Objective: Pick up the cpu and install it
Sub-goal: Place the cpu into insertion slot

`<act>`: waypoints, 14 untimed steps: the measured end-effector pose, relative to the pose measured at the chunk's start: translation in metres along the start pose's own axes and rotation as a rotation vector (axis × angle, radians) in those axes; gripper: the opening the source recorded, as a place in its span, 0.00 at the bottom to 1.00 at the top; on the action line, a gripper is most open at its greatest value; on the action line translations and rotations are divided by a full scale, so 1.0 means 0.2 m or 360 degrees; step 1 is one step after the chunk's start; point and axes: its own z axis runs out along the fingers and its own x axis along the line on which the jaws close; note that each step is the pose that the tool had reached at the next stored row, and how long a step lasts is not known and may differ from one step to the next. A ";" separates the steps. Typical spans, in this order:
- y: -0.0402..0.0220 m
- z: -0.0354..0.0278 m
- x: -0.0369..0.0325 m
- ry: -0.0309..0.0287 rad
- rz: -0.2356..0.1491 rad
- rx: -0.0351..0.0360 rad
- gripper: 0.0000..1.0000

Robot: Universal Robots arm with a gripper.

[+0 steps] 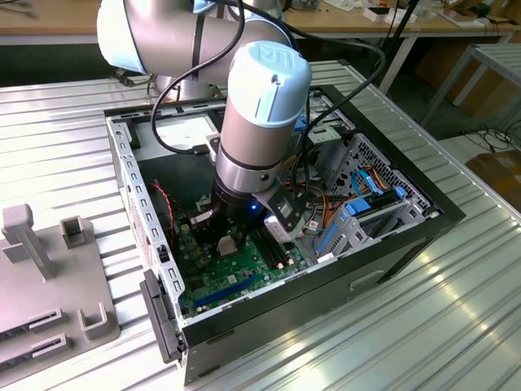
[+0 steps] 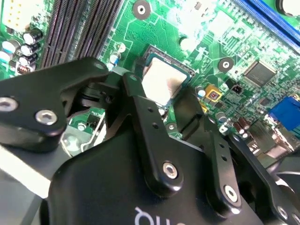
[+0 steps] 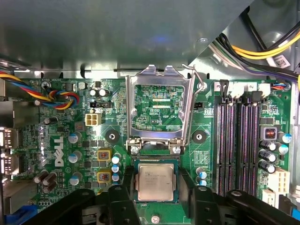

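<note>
On the green board (image 3: 206, 161), a flat, silvery-grey square cpu (image 3: 155, 182).

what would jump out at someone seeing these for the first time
First the big silver and pale-blue robot arm reaching down into the open black computer case on the ribbed metal table. Then the bright green circuit board, where the small silvery square cpu lies beside the flipped-open metal socket frame, the black gripper close over it.
</note>
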 end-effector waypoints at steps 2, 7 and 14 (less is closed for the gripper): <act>-0.001 -0.002 0.000 0.00011 0.0000 0.0002 0.60; -0.001 -0.059 0.001 0.00043 0.0000 0.0002 0.60; 0.000 -0.140 0.001 0.00212 0.0000 0.0002 0.60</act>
